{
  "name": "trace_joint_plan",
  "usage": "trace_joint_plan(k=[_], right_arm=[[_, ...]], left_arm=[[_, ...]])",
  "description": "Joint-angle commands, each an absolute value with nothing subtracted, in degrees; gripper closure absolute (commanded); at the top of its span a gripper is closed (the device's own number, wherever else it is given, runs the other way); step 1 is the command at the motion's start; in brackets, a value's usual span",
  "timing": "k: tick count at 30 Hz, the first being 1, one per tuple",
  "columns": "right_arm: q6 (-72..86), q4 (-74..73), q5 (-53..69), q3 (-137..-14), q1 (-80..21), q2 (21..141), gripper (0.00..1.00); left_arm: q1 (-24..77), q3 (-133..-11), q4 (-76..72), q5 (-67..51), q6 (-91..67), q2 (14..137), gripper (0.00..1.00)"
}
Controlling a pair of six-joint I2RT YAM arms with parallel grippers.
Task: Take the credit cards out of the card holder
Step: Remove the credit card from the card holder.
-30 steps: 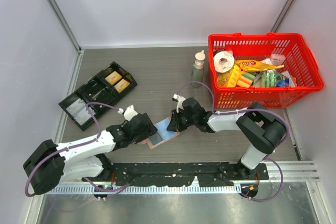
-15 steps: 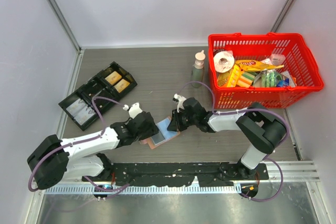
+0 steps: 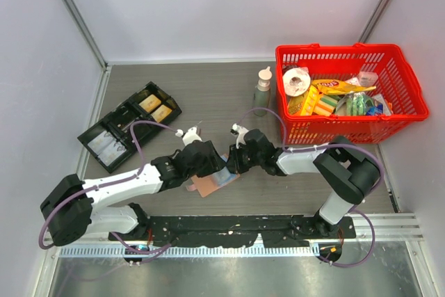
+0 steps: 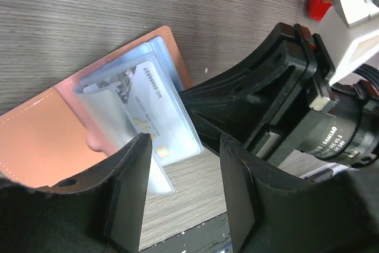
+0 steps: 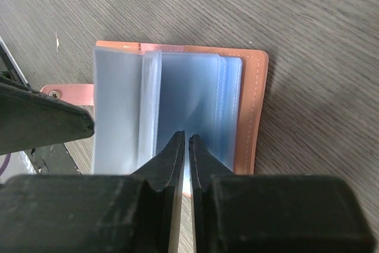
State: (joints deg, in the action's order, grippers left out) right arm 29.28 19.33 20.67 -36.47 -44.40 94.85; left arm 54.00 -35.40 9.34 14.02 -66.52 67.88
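The card holder (image 3: 206, 186) lies open on the table between my two grippers, tan-pink cover down, strap tab (image 5: 65, 93) at its left. Its clear blue-grey sleeves (image 5: 195, 99) face up. A pale card with dark printed marks (image 4: 148, 108) shows inside a sleeve that stands up off the cover (image 4: 35, 140). My left gripper (image 4: 185, 143) is open and empty, hovering just over the sleeves' edge; from above it (image 3: 212, 163) sits at the holder's far side. My right gripper (image 5: 186, 140) is shut, its tips resting on the sleeve page; it (image 3: 233, 163) meets the holder from the right.
A red basket (image 3: 410, 81) full of groceries stands at the back right, with a small pump bottle (image 3: 263, 88) just left of it. A black compartment tray (image 3: 128, 126) lies at the left. The two grippers are nearly touching over the holder.
My left arm has swung right and away from me, over the holder toward the right gripper. More tan cover now shows at the near left. The right gripper has stayed put.
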Motion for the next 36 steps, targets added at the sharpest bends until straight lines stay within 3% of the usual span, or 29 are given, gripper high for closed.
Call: trace_joint_plan(k=[1, 8, 23, 30, 36], right_arm=[[28.7, 17.0, 18.4, -34.7, -44.0, 93.3, 0.86], [27.7, 15.6, 17.2, -33.9, -43.9, 89.7, 0.84], [22.6, 4.5, 5.7, -36.8, -43.9, 79.7, 0.64], [22.7, 9.6, 13.9, -38.2, -43.9, 79.9, 0.69], [24.9, 15.0, 19.6, -39.8, -43.9, 86.3, 0.77]], left_arm=[[54.2, -37.4, 6.2, 13.3, -65.0, 70.9, 0.47], [54.2, -35.3, 9.3, 16.5, -65.7, 70.0, 0.47], [54.2, -25.2, 21.8, 24.1, -71.2, 56.8, 0.52], [54.2, -31.1, 27.0, 28.7, -67.5, 52.1, 0.50], [54.1, -34.7, 16.1, 22.2, -65.0, 56.2, 0.50]])
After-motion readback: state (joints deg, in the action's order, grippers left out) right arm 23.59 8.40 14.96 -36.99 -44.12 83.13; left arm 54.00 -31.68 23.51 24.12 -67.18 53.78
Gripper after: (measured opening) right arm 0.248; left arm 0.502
